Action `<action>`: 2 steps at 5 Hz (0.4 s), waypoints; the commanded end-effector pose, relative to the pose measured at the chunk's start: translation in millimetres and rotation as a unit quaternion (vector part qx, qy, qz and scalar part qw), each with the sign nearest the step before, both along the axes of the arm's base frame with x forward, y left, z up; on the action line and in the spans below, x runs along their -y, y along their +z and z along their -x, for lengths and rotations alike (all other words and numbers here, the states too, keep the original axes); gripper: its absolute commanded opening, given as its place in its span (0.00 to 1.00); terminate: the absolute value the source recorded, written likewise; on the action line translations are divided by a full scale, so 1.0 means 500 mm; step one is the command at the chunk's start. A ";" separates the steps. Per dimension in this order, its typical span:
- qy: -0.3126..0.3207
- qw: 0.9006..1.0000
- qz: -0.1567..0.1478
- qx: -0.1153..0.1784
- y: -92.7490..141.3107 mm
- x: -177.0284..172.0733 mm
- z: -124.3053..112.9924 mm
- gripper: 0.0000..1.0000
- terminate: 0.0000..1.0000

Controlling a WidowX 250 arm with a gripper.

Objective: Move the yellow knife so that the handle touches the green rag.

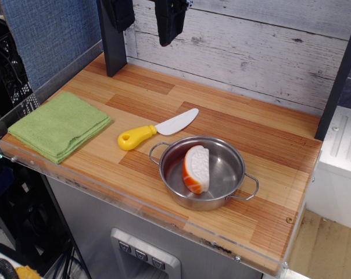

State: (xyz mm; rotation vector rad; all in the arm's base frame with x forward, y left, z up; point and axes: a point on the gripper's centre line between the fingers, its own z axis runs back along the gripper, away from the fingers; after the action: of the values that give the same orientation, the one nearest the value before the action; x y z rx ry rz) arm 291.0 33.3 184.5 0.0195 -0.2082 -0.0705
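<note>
The gripper [170, 23] hangs at the top of the view, high above the wooden table [245, 133]; only its dark lower part shows, and whether its fingers stand wide or narrow cannot be told. It holds nothing that can be seen.

Well below the gripper and a little toward the front edge lies the yellow knife [157, 129], flat on the wood, its white blade pointing back and to the right. The handle [136, 138] points forward and to the left, toward the green rag [60, 124], but a strip of bare wood separates the two.

The rag lies folded near the front left corner, far below and to the left of the gripper.

Just in front of the knife stands a steel pot [204, 172], holding an orange and white toy food piece [197, 168].

No brand, label or writing can be read anywhere.
</note>
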 end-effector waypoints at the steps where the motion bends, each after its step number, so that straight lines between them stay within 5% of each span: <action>1: 0.000 1.000 0.000 0.000 0.000 0.000 0.000 1.00 0.00; 2: 0.010 1.000 0.012 0.002 0.001 0.008 0.002 1.00 0.00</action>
State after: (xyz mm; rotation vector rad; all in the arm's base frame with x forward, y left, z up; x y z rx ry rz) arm 290.1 27.7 176.3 -0.0099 -0.1825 -0.0366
